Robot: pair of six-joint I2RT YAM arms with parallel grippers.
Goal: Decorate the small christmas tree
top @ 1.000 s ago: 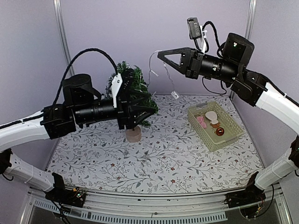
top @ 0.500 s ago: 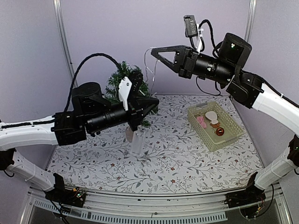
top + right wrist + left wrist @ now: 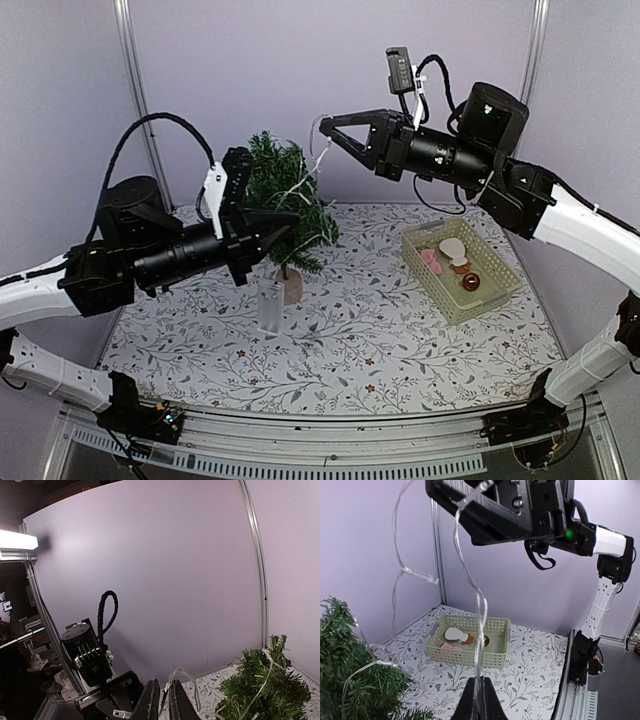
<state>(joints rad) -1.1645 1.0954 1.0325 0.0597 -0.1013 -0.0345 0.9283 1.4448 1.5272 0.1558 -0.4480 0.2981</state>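
The top external camera was fixed above and behind the near edge of the table point(image 3: 400, 340). It faced down towards the far edge from a distance that took in both arms. The left wrist camera looked low across the table towards its right edge, framing the basket point(image 3: 470, 655) and the right arm point(image 3: 600, 535). The right wrist camera sat high, facing the left edge and the left arm point(image 3: 87, 655). All three views shared the small christmas tree point(image 3: 285, 195) and the light string point(image 3: 480, 610).

1 xmas tree point(image 3: 285, 195), 1 basket point(image 3: 488, 302), 1 wire point(image 3: 481, 645) (clear).
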